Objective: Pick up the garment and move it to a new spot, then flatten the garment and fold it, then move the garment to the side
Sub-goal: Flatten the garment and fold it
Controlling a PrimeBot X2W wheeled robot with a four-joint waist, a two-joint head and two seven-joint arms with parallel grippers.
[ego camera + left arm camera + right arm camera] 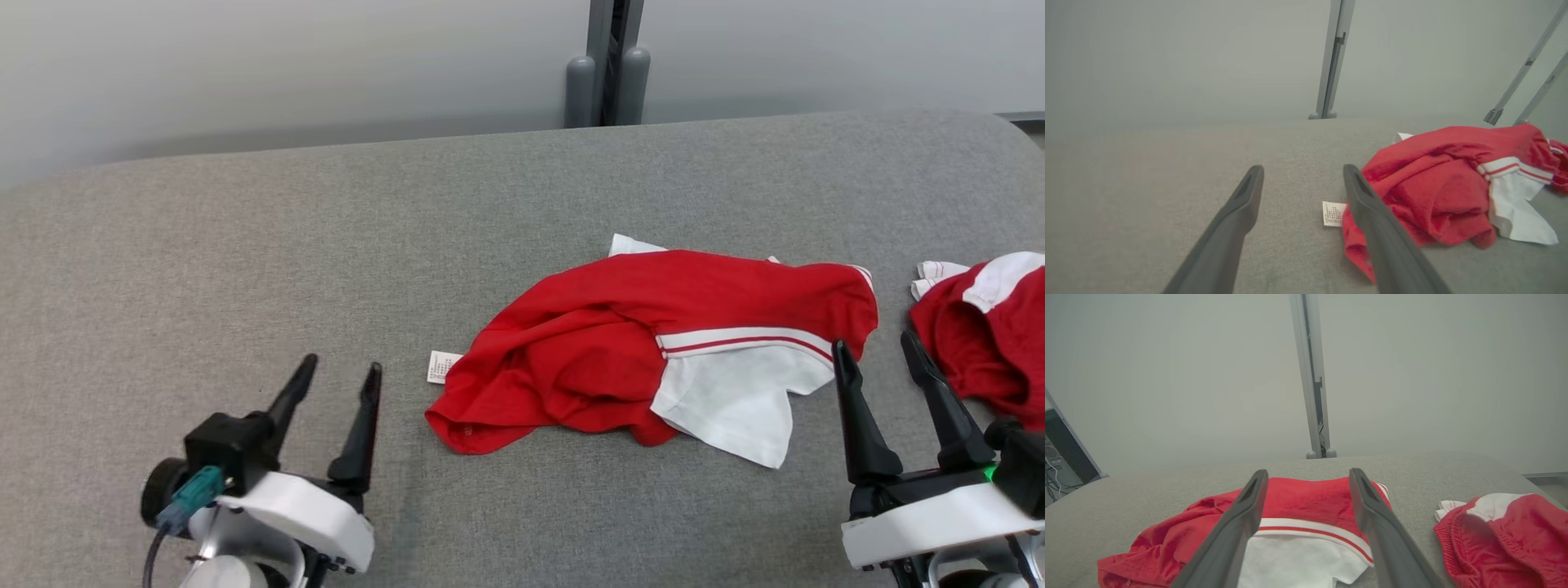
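we see the crumpled red and white cloth garment (620,351) lying on the grey fabric-covered table (245,245), about mid-table and a little toward our right side. it is bunched, not flat: the red body is in folds, and a white panel with a red-striped band sticks out on the near right. a small white care label (442,366) pokes out at its left edge and lies on the table.

our left gripper (339,367) hovers at the lower left of the head view, its two dark fingers spread wide with nothing between them. it is apart from the garment (the label is the nearest bit). in the left wrist view one finger overlaps the red edge, but the head view shows a gap of bare table.

our right gripper (878,343) is at the lower right, fingers also spread wide and empty. its tips stand in the gap between the garment's right end and a second bunched red and white garment (988,335) at the table's right edge. we cannot tell if either tip touches cloth.

a grey upright post (608,65) stands behind the table's far edge, against a pale wall (245,65).
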